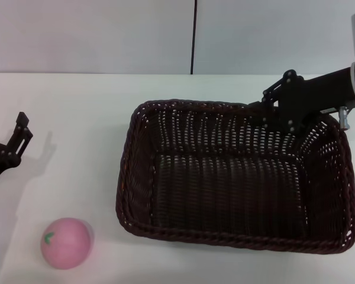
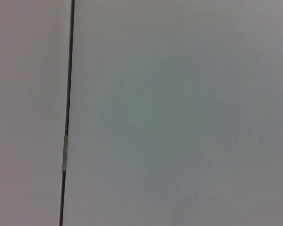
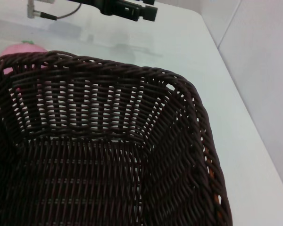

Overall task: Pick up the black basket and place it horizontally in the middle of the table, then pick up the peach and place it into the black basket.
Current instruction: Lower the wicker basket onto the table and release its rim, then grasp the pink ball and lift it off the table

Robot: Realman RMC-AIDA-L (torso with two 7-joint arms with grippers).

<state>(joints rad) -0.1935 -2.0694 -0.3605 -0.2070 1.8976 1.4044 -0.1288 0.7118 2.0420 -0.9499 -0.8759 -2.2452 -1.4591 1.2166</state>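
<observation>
Wicker black basket (image 1: 236,177) far rim under right tool (image 1: 278,109); finger state unclear; peach (image 1: 66,242) well apart.

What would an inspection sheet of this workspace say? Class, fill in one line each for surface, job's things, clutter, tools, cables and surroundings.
Surface: white table, bare around the items.
Job's things: black basket lies lengthwise across the table toward the robot's right, nothing inside it; peach sits on the table outside it, to the robot's left.
Clutter: nothing seen.
Tools: right tool is at the basket's far rim; left tool hovers at the table's left edge, beyond the peach.
Cables: thin wire beside the left arm, seen in the right wrist view.
Surroundings: pale wall with a dark vertical seam.
</observation>
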